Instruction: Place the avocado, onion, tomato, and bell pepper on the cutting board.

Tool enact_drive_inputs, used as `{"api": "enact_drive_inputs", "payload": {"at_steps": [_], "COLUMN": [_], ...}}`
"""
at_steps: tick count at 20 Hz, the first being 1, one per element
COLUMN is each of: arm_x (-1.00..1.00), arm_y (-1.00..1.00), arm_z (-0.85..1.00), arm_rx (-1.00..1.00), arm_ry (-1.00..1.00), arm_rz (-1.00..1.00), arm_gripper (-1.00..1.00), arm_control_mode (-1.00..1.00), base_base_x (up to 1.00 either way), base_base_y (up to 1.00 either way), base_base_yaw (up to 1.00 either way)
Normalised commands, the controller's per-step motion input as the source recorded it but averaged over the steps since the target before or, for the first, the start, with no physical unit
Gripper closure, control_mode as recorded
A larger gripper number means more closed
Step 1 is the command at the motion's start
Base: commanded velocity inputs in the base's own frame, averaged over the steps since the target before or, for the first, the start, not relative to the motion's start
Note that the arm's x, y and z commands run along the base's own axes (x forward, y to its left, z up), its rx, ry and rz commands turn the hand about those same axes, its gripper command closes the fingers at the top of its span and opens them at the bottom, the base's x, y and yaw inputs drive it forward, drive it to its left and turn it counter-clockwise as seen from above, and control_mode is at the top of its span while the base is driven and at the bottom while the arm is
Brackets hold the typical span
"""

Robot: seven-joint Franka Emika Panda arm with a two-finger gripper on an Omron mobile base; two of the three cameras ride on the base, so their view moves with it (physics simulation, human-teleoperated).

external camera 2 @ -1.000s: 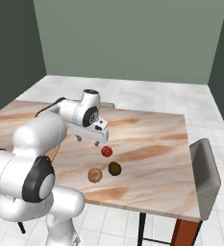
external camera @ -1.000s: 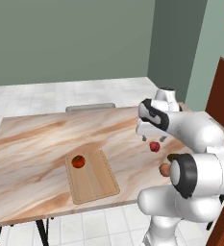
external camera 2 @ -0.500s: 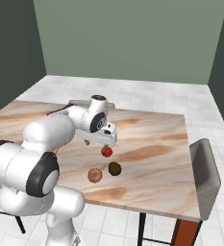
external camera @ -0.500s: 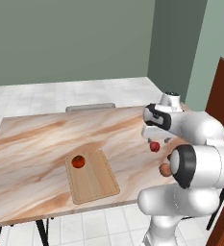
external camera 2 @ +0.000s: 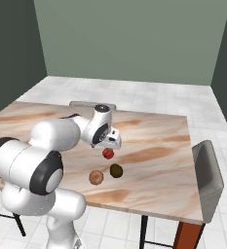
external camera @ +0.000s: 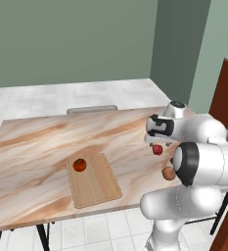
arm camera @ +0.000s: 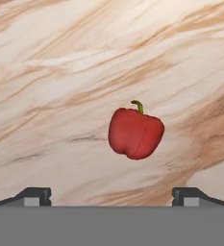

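Hand view: pincer (arm camera: 111, 196) spread above the pepper (arm camera: 135, 133) on the desk (arm camera: 60, 72). Pepper looks off-centre, I think; closing now could knock it rolling.

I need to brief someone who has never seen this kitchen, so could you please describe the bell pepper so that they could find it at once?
On the marble-patterned table, look toward the end away from the cutting board, where three small items sit close together. The bell pepper lies right below the open gripper, farther from the table's near edge than the onion and the avocado. It alone is glossy red, lobed, with a curled green stem.
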Motion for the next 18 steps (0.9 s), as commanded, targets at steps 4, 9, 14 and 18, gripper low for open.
{"api": "enact_drive_inputs", "payload": {"at_steps": [4, 9, 14, 18], "arm_x": [0.12, 0.08, 0.18, 0.29], "arm_y": [-0.21, -0.21, -0.04, 0.00], "arm_z": [-0.13, -0.11, -0.12, -0.13], "arm_rx": [0.00, 0.00, 0.00, 0.00], "arm_ry": [-0.07, -0.01, 0.00, -0.02], "arm_rz": [0.00, 0.00, 0.00, 0.00], "arm_gripper": [-1.00, -1.00, -1.00, -1.00], "arm_control_mode": [-1.00, -1.00, -1.00, -1.00], "base_base_x": [0.00, 0.00, 0.00, 0.00], "base_base_y": [0.00, 0.00, 0.00, 0.00], "base_base_yaw": [0.00, 0.00, 0.00, 0.00]}}
